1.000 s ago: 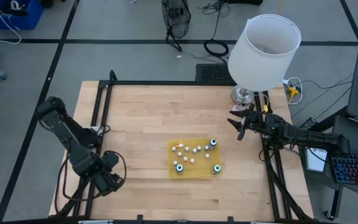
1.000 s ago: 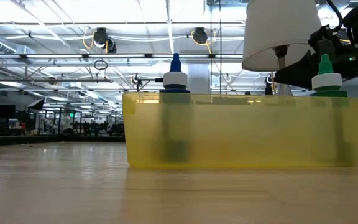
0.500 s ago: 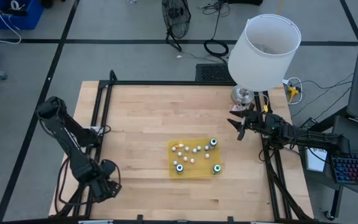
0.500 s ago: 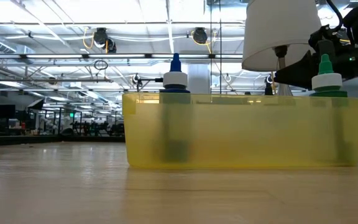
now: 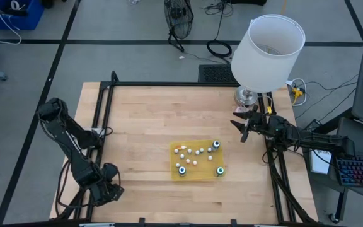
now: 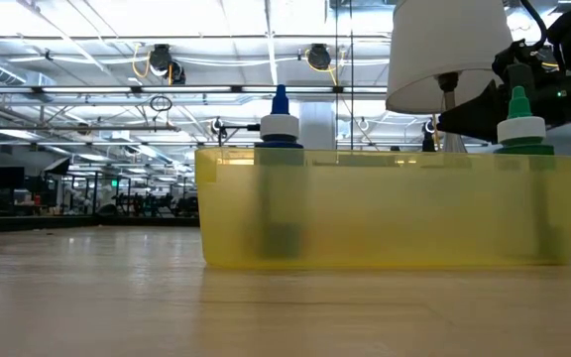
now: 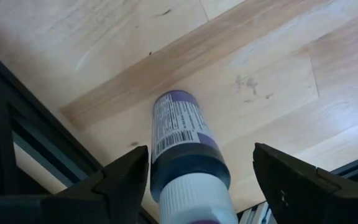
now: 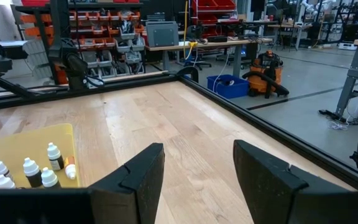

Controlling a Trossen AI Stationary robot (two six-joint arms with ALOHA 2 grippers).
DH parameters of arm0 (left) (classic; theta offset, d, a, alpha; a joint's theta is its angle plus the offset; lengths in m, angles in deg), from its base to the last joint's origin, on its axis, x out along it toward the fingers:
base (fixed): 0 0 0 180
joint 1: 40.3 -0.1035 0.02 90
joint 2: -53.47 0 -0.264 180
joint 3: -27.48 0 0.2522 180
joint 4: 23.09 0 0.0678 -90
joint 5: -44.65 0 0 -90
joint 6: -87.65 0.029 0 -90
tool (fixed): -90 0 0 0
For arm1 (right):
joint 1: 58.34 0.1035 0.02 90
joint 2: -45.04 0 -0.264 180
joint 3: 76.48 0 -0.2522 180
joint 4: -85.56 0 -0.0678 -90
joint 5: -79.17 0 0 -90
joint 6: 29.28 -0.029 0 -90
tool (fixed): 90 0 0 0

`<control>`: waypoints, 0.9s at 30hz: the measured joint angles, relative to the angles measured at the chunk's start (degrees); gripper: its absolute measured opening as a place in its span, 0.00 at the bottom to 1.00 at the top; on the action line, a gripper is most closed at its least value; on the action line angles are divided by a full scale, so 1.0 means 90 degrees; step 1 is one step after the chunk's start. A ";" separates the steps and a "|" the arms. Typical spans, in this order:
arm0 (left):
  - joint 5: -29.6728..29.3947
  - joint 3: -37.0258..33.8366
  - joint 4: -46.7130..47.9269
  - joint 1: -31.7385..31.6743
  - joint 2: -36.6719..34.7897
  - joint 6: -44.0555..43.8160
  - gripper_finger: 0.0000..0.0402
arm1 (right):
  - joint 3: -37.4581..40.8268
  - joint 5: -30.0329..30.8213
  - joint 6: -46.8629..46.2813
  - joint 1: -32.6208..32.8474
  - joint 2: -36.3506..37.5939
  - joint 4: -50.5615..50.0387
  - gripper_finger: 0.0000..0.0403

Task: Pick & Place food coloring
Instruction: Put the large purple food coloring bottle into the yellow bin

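Small whitish dropper bottles (image 5: 197, 152) and three larger dark, teal-capped bottles (image 5: 182, 169) stand upright in the yellow tray; a purple-labelled bottle (image 7: 180, 140) stands at the bench's seven o'clock corner.

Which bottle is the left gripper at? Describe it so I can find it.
Look at the wooden table's front-left corner, well away from the yellow tray. There the left gripper sits open around a single bottle. It is dark with a purple barcoded label and white cap, apart from the tray's cluster.
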 joint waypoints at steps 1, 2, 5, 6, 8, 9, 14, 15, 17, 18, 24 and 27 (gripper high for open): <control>0.0008 0.0000 0.0002 0.0000 0.0000 0.0009 0.71 | 0.0002 0.0000 -0.0002 0.0000 0.0002 0.0002 0.45; 0.0021 0.0000 0.0009 0.0000 0.0000 0.0016 0.71 | 0.0000 0.0000 0.0000 -0.0002 0.0000 0.0000 0.45; 0.0178 0.0000 0.0016 0.0000 0.0000 0.0024 0.70 | 0.0002 0.0000 -0.0001 -0.0001 0.0000 0.0005 0.45; 0.0239 0.0000 0.0016 0.0000 0.0000 0.0028 0.69 | 0.0001 0.0000 -0.0001 -0.0001 0.0000 0.0004 0.45; 0.0308 0.0000 0.0019 0.0000 0.0000 0.0032 0.64 | 0.0000 0.0000 -0.0001 -0.0002 0.0000 0.0005 0.45; 0.0311 0.0000 0.0025 0.0000 0.0000 0.0034 0.61 | 0.0002 0.0000 0.0000 -0.0002 0.0000 0.0005 0.45; 0.0213 -0.0040 0.0037 -0.0002 -0.0009 0.0099 0.39 | 0.0000 0.0000 0.0000 -0.0002 0.0000 0.0005 0.45; 0.0123 -0.0060 0.0042 -0.0008 -0.0018 0.0196 0.35 | 0.0000 0.0000 -0.0002 0.0000 0.0000 0.0005 0.45; -0.0155 -0.0065 0.0057 -0.0054 -0.0022 0.0577 0.35 | 0.0001 0.0001 -0.0001 -0.0001 0.0000 0.0005 0.45; -0.0358 -0.0036 0.0079 -0.0116 -0.0018 0.0821 0.35 | 0.0001 0.0000 -0.0002 -0.0001 0.0000 0.0005 0.45; -0.1585 0.0622 0.0490 -0.0992 0.0002 0.2937 0.35 | 0.0000 0.0000 -0.0002 -0.0001 0.0000 0.0005 0.45; -0.2117 0.1236 0.0691 -0.1666 0.0007 0.4478 0.35 | 0.0001 0.0001 -0.0002 -0.0001 0.0002 0.0005 0.45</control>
